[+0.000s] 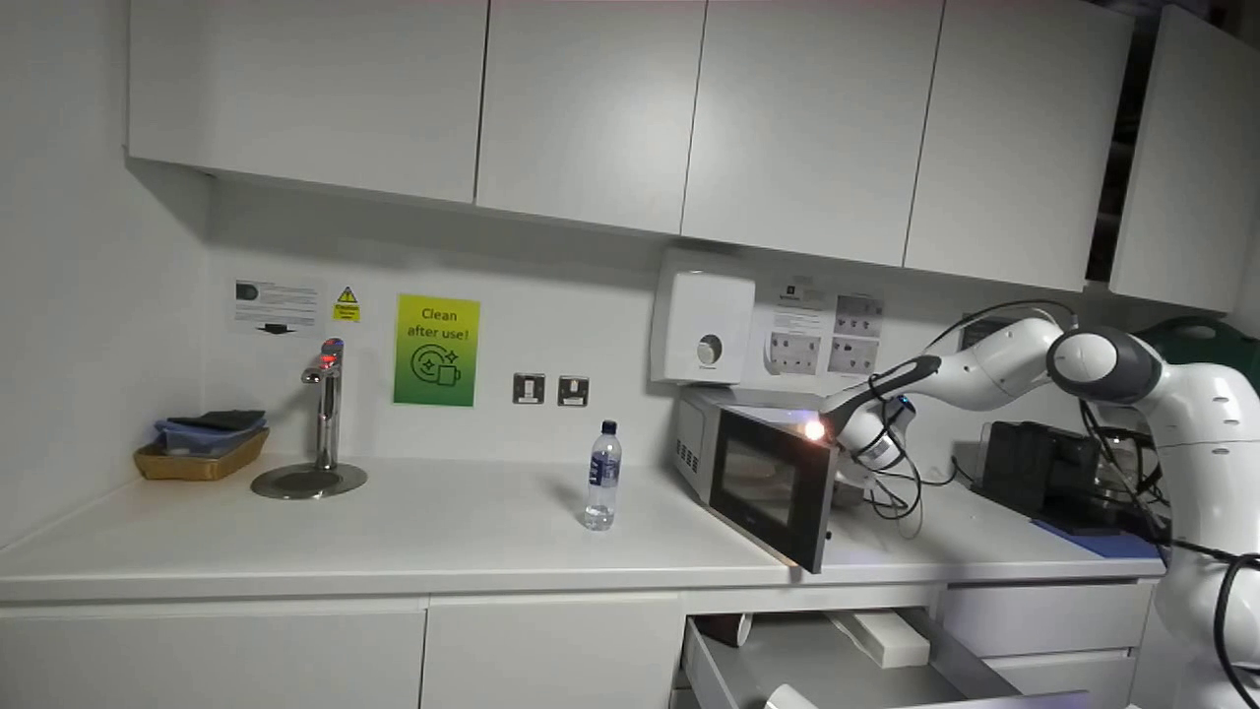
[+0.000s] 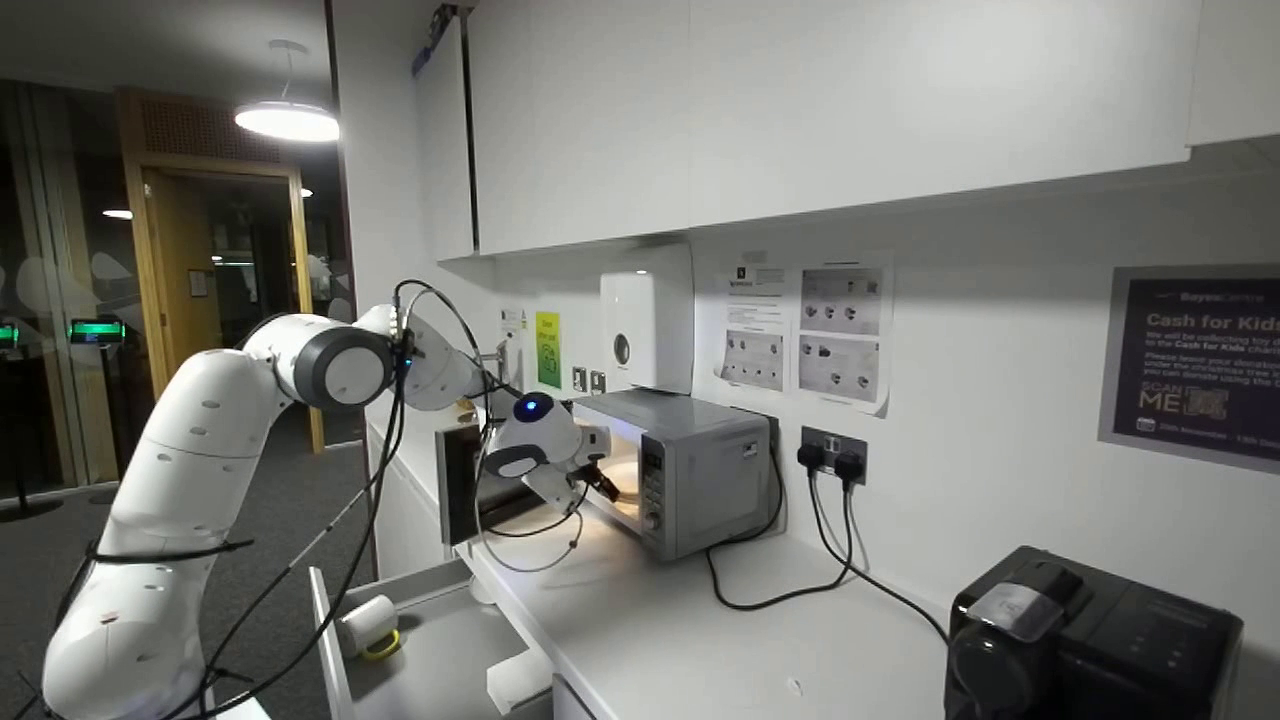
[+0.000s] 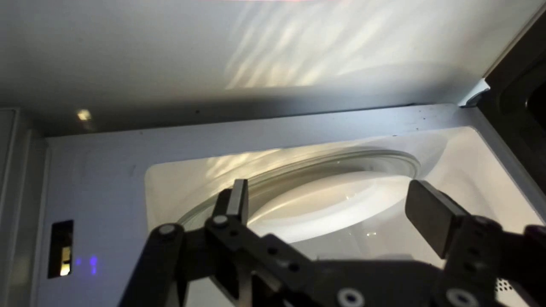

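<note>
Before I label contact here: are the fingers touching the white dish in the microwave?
No: in the wrist view, the spread fingers overlap the white dish, but the dish is further back; the second exterior view shows the fingers only at the microwave's opening.

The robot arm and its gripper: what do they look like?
The arm is glossy white and rounded, with dark grey bands, black cables and a blue light. The gripper is mostly black, with blocky fingers and silvery screw heads.
</note>
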Action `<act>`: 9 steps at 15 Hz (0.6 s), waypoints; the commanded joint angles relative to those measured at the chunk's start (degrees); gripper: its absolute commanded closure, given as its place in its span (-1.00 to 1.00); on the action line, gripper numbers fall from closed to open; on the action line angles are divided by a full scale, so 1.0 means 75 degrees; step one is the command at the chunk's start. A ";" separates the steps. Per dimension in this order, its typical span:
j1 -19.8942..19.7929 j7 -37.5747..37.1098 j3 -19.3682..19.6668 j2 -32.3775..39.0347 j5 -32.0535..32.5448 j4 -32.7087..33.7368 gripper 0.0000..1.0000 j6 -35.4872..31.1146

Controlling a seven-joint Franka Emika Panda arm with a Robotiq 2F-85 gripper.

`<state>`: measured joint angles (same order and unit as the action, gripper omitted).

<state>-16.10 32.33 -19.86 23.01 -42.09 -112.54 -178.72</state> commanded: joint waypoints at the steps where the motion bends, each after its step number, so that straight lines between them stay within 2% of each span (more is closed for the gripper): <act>1: -0.0017 -0.0049 -0.0392 0.0344 -0.0402 0.0168 -1.00 -0.1194; 5: -0.0013 -0.0323 -0.0685 0.0684 -0.0333 0.0234 -1.00 -0.2130; 9: -0.0087 -0.0678 -0.0914 0.0872 -0.0258 0.0280 -1.00 -0.2562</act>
<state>-15.87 28.79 -24.85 28.10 -43.76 -112.23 -195.05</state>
